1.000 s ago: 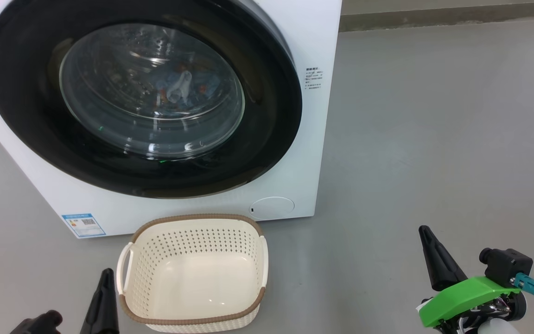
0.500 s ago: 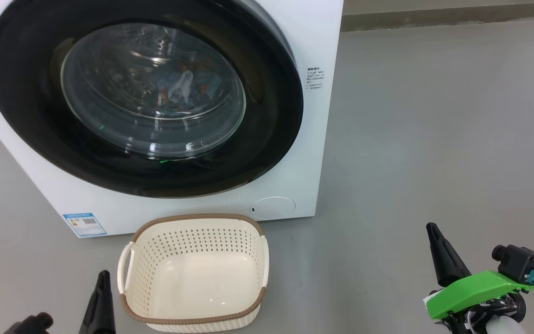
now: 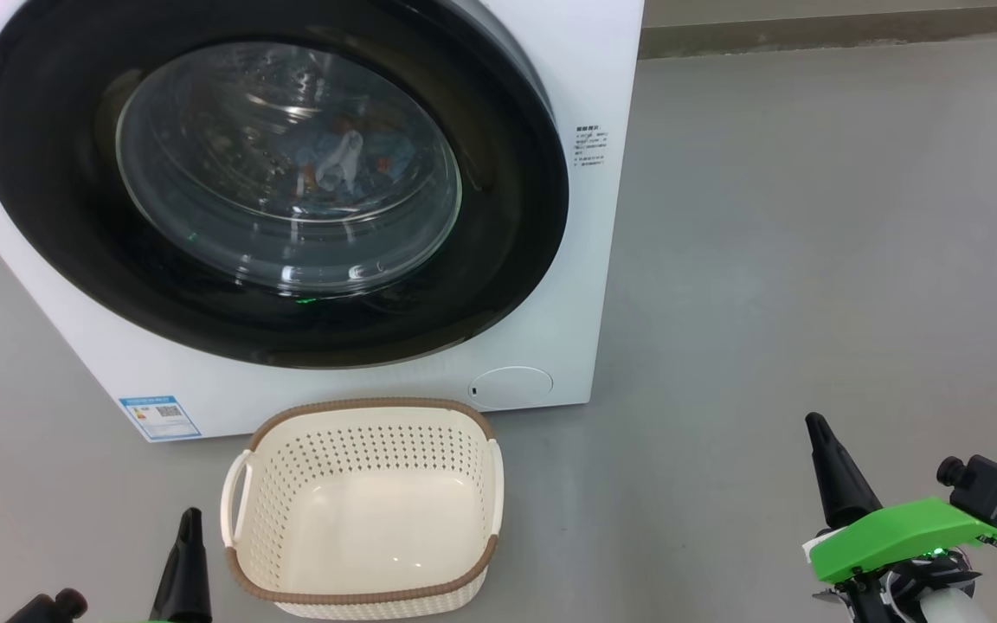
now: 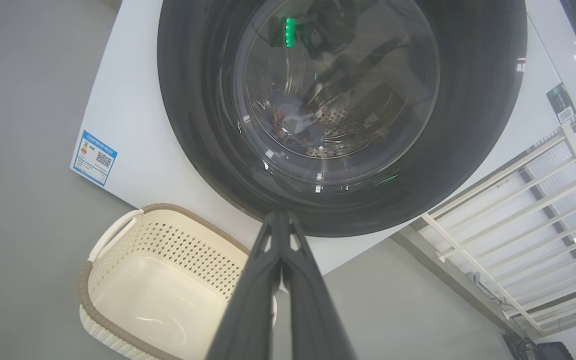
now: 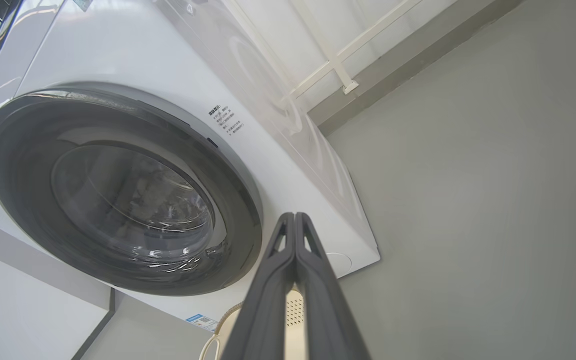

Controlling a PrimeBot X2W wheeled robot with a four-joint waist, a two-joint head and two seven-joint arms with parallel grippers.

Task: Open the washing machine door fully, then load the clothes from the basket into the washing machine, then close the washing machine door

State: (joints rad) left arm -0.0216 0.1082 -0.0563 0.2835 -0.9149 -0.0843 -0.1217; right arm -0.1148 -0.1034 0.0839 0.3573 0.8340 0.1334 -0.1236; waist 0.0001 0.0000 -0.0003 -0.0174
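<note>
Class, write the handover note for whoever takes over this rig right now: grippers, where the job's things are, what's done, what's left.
Left gripper: shut, empty, beside the basket.
Right gripper: shut, empty, above bare floor.
Clothes: inside the washing machine, behind the washing machine door, which looks shut.
Basket: empty, on the floor before the machine.
Done: loading, closing.
Left: nothing evident.

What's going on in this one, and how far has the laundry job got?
The job looks all but done. The washing machine door is shut, and the clothes show through its glass, inside the washing machine. The basket stands empty on the floor in front of it. The left hand and the right hand are low on either side of the basket, both shut and touching nothing.
</note>
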